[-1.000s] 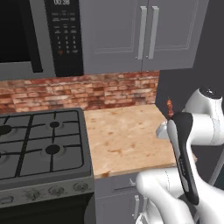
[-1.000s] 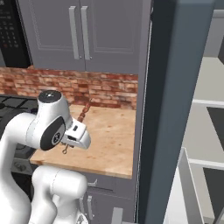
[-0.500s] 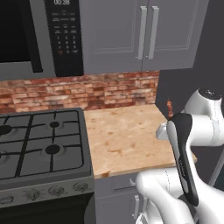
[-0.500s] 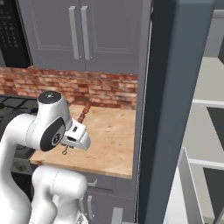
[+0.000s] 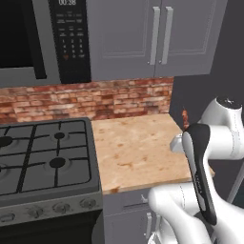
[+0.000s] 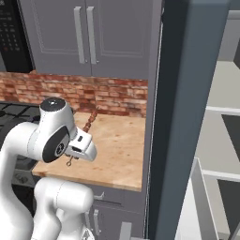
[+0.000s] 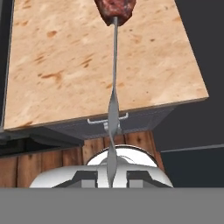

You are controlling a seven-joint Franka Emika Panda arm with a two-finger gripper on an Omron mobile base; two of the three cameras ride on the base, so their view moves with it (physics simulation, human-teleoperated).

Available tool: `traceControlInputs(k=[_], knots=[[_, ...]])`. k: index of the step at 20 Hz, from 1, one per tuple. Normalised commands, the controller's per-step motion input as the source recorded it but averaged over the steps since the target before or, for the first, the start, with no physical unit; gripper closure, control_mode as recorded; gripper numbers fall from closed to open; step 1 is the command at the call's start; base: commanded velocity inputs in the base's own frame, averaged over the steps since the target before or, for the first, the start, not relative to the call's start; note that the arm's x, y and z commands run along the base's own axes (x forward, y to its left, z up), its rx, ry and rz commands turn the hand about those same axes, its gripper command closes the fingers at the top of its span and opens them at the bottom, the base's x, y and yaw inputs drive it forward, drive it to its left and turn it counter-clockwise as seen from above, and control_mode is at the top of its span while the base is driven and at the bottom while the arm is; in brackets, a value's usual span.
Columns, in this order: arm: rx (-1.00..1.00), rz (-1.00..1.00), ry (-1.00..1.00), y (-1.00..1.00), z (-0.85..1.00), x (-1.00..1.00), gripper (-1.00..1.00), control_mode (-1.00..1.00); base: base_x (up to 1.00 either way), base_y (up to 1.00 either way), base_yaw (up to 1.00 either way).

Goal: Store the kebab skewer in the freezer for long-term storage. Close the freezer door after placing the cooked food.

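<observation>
Pinching skewer (image 7: pixel 114 65) by bare stick end, hand (image 7: pixel 111 177) in front of counter; light, stiff, thin, meat-heavy tip, may pivot.

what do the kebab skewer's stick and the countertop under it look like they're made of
The kebab skewer: its stick looks like smooth grey metal with a twisted shaft, though pale wood is possible. The countertop looks like matte light wood or wood-look laminate, with mottled tan grain and darker flecks.
</observation>
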Motion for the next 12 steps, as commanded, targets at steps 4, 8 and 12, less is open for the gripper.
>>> traceControlInputs(k=[4,8,12], knots=[[0.0,0.0,0.0,0.0,0.0,0.0,1.0,1.0,-0.47,0.0,0.0],[0.0,0.0,0.0,0.0,0.0,0.0,1.0,1.0,-0.64,0.0,0.0],[0.0,0.0,0.0,0.0,0.0,0.0,1.0,1.0,-0.6,0.0,0.0]])
